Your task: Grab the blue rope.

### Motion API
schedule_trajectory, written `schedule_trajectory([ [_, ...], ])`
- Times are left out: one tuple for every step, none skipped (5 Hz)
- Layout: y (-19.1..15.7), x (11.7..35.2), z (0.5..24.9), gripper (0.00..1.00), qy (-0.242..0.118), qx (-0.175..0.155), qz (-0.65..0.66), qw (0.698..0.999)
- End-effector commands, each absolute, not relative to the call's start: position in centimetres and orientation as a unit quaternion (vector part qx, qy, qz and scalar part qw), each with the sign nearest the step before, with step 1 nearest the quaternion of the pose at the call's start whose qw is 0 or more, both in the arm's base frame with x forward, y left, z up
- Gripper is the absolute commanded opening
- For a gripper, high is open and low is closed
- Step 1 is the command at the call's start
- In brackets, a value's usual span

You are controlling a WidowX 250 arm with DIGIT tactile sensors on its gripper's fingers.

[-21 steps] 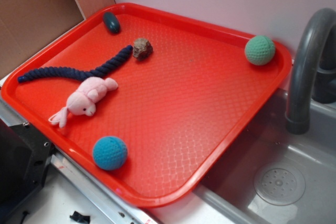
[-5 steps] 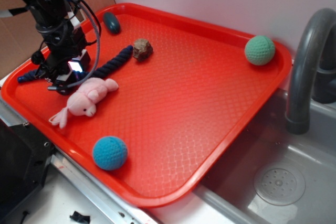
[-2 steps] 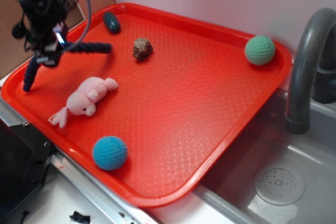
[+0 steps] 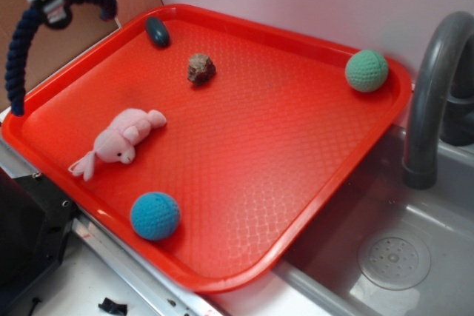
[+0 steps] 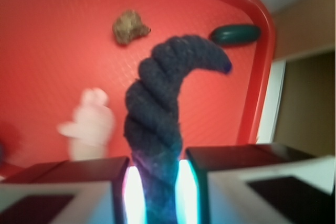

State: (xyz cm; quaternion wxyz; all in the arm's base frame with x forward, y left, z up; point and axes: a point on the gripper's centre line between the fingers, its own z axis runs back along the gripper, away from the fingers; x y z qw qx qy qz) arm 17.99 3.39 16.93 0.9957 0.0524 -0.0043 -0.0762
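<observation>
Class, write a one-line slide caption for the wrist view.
Gripper shut on the blue rope, lifted above the red tray with the brown rock and pink plush toy below.

The robot's black gripper (image 4: 53, 4) sits at the top-left corner of the exterior view, mostly cut off by the frame edge, high above the left rim — only its lower end and fingertips show there. In the wrist view the gripper (image 5: 156, 190) fills the bottom of the frame, its two dark fingers (image 5: 79, 174) standing either side of a narrow gap with lit inner pads. The jaws are clamped on the thick, dark navy twisted rope (image 5: 157, 108) — the cord rises out of the gap between them and hangs from the gripper in the exterior view (image 4: 16, 57).
</observation>
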Motion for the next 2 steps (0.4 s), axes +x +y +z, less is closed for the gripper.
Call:
schedule_trajectory([
  [-2.31,20.06,21.48,0.0,-0.031,-0.019,0.006,0.999],
  [-3.22,19.99,21.03,0.0,-0.035,0.01,0.0,0.999],
])
